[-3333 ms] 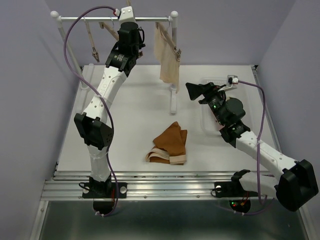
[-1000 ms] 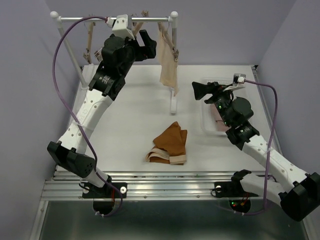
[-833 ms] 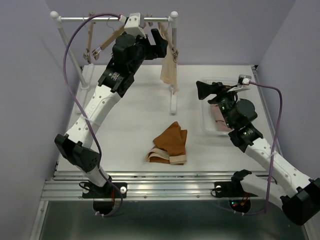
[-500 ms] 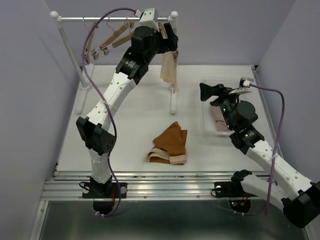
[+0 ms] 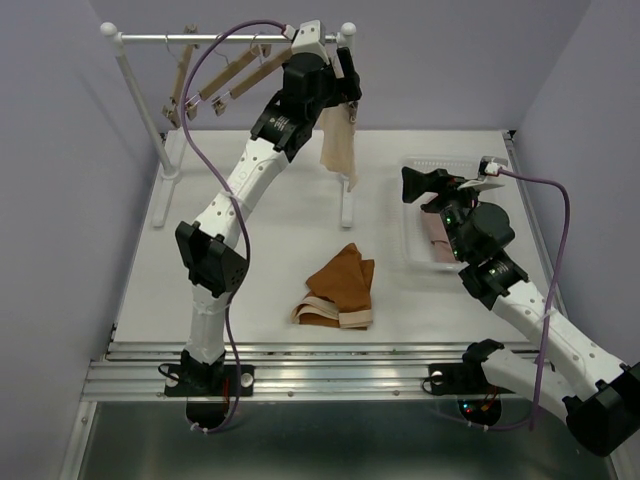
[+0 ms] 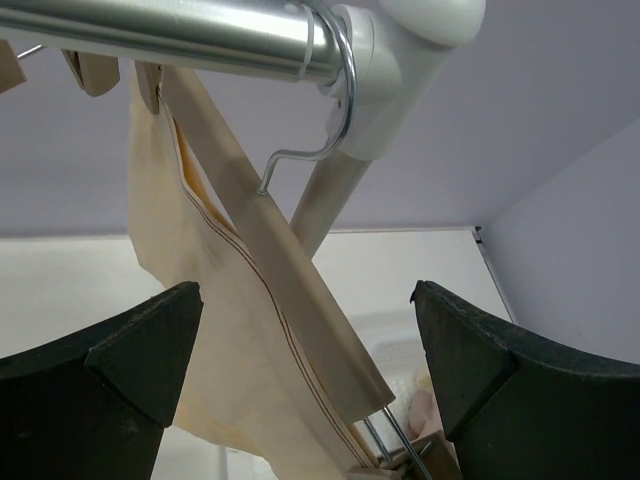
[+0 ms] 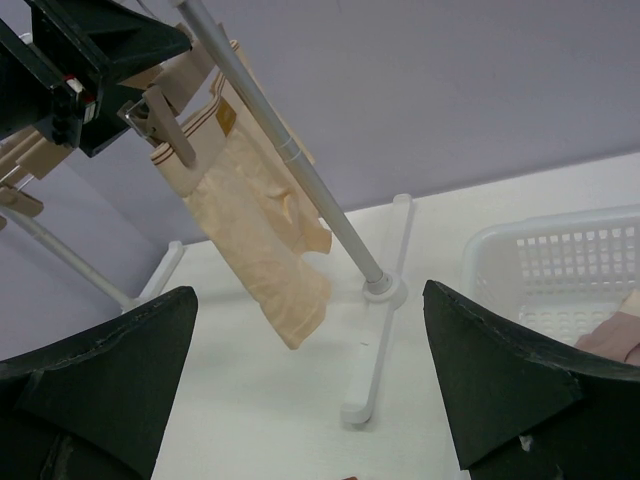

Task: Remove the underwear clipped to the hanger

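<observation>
Top external view: cream underwear (image 5: 338,148) hangs from a wooden hanger (image 5: 347,88) at the right end of the rack rail (image 5: 180,38), along the table's far edge. Rust-brown underwear (image 5: 338,288) lies crumpled on the table (image 5: 260,240) near the middle of the near edge. Pinkish-beige underwear (image 5: 437,240) sits in the white basket (image 5: 408,252) by the right edge. Empty wooden hangers (image 5: 215,85) hang tilted on the left part of the rail.

Left gripper (image 5: 340,82) is raised to the rail, at the top of the cream garment. Left wrist view: left gripper (image 6: 305,300) has jaws spread wide, one finger (image 6: 140,360) on each side of the slanting hanger arm (image 6: 270,240) and cream cloth (image 6: 200,330). Nothing is gripped. Contact with hanger or cloth cannot be judged. The hanger's metal hook (image 6: 335,110) loops over the rail (image 6: 170,30) just beside the white end fitting.

Right gripper (image 5: 420,185) hovers above the basket's far left corner. Right wrist view: right gripper (image 7: 310,300) has jaws wide and empty, facing the rack. The cream underwear (image 7: 260,230) shows clipped at its waistband, the lower part hanging free near the rack post (image 7: 375,285). The basket (image 7: 560,255) shows a bit of pink cloth (image 7: 615,338) at the right edge of that view.
</observation>
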You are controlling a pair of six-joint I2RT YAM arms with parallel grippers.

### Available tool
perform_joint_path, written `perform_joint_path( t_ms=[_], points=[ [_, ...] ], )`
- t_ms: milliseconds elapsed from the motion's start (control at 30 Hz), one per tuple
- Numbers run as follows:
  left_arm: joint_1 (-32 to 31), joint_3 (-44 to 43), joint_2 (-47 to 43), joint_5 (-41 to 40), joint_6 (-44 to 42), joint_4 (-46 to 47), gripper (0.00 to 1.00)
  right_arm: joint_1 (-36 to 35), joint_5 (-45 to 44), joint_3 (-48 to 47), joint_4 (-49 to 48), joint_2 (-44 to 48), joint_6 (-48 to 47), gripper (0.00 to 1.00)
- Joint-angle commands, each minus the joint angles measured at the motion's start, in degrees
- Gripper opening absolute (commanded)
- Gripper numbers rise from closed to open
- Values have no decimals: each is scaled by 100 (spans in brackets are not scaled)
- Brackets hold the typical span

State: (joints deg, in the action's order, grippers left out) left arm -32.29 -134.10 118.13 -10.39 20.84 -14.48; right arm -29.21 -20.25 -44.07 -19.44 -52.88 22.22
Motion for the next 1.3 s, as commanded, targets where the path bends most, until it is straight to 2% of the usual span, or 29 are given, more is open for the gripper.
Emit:
perform_joint_path(
  t_ms=[0, 500, 700, 800, 833, 867, 1000, 1033, 1100, 1167, 1200, 1267],
  points=[
    [-14, -607, 123, -209, -106, 51, 99, 21, -146, -5, -104, 103, -95, 100],
    [21, -643, 176, -437, -221, -151, 97, 21, -93, -5, -104, 164, -104, 100],
    [39, -600, 184, -455, -282, -204, 93, 21, -32, -5, -104, 147, -86, 100],
    [65, -599, 193, -437, -317, -266, 84, 21, -32, -5, -95, 129, -95, 100],
    [74, -599, 176, -437, -317, -283, 78, 21, -32, -5, -95, 129, -95, 100],
    [100, -591, 176, -420, -317, -292, 68, 21, -32, -5, -86, 129, -95, 100],
    [118, -520, 97, -376, -423, -257, 53, 21, 12, -13, -86, 103, -86, 100],
    [109, -520, 79, -367, -475, -248, 47, 21, 12, -22, -86, 111, -86, 100],
    [118, -512, 44, -376, -528, -231, 45, 21, 12, -22, -86, 120, -86, 100],
    [118, -485, 26, -288, -642, -187, 39, 21, 30, -13, -86, 129, -86, 100],
    [127, -494, 26, -288, -669, -187, 34, 21, 30, -13, -77, 129, -86, 100],
    [127, -494, 26, -244, -800, -187, 16, 21, 39, -13, -69, 129, -86, 100]
  ],
)
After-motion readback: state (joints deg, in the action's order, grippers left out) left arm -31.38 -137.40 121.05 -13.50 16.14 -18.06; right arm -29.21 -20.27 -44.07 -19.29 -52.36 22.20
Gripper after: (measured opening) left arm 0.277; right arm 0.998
